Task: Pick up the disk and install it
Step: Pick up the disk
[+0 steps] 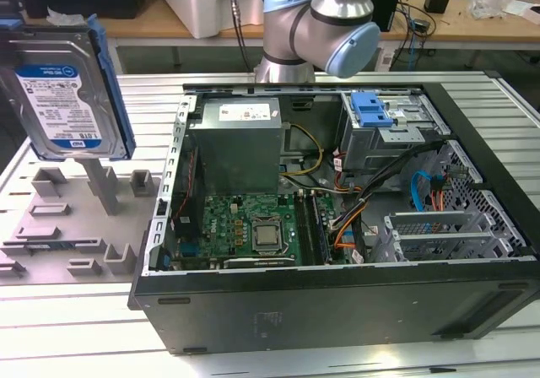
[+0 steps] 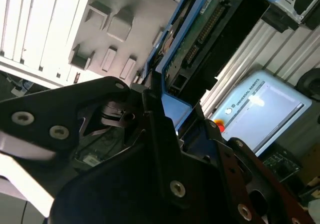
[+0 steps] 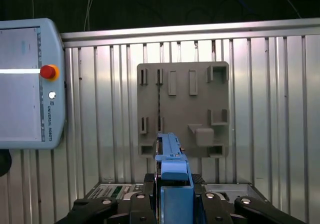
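The disk (image 1: 72, 87), silver with a blue-and-white label and a blue carrier frame, hangs upright in the air at the exterior view's left, above the grey fixture plate (image 1: 67, 226). In the first wrist view my gripper (image 3: 172, 191) is shut on the disk (image 3: 170, 156), which shows edge-on between the black fingers (image 3: 145, 194), well above the fixture plate (image 3: 182, 109). The second wrist view shows the disk (image 2: 200, 39) from its circuit-board side, clamped in the gripper (image 2: 165, 109).
The open computer case (image 1: 337, 294) lies on the slatted metal table, with a grey power-supply box (image 1: 234, 146), a motherboard (image 1: 253, 226) and a drive bay with a blue clip (image 1: 371, 108) inside. A teach pendant (image 3: 25, 84) lies beside the fixture plate. The arm's base (image 1: 321, 24) stands behind the case.
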You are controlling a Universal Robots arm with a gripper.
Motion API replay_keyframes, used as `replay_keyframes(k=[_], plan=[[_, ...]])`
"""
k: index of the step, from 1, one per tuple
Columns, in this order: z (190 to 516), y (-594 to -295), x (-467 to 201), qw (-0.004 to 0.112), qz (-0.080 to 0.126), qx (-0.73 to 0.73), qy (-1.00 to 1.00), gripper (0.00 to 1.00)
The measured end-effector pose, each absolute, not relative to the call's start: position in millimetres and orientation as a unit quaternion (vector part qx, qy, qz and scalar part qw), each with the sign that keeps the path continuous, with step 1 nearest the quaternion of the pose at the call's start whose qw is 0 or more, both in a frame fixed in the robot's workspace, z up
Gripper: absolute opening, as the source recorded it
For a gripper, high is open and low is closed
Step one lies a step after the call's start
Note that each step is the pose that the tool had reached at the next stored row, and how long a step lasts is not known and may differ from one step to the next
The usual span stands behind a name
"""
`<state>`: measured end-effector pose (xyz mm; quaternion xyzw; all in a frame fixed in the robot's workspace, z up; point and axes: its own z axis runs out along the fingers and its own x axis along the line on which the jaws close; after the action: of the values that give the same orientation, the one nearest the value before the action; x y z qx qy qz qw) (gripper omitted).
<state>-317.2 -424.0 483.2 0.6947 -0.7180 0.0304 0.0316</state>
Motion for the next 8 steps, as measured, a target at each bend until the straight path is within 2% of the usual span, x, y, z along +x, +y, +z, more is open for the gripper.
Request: replay_keyframes(k=[8], plan=[[484, -427, -288, 0.033, 0.029, 0.695, -0.718, 0.36]])
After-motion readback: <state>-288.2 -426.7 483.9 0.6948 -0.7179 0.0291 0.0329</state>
